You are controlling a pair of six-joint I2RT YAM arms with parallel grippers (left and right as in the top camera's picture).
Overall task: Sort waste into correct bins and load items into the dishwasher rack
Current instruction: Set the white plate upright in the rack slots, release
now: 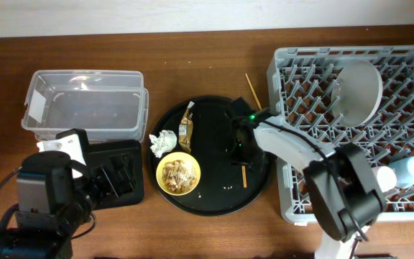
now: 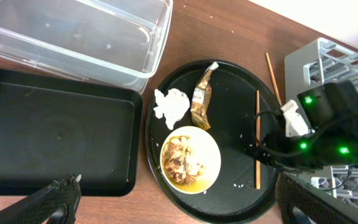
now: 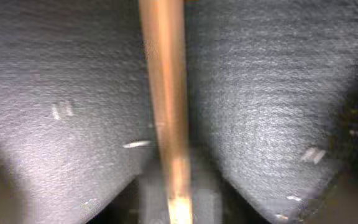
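One wooden chopstick lies on the large round black tray. My right gripper is down on it, and in the right wrist view its open fingers straddle the chopstick. A second chopstick lies on the table. The tissue, the wrapper and the yellow bowl of food scraps sit on the tray's left side. My left gripper is open and empty above the shallow black tray. The plate and the blue cup stand in the rack.
The clear tub stands at the back left, behind the shallow black tray. A pale cup sits beside the blue cup. My right arm reaches across the round tray's right edge.
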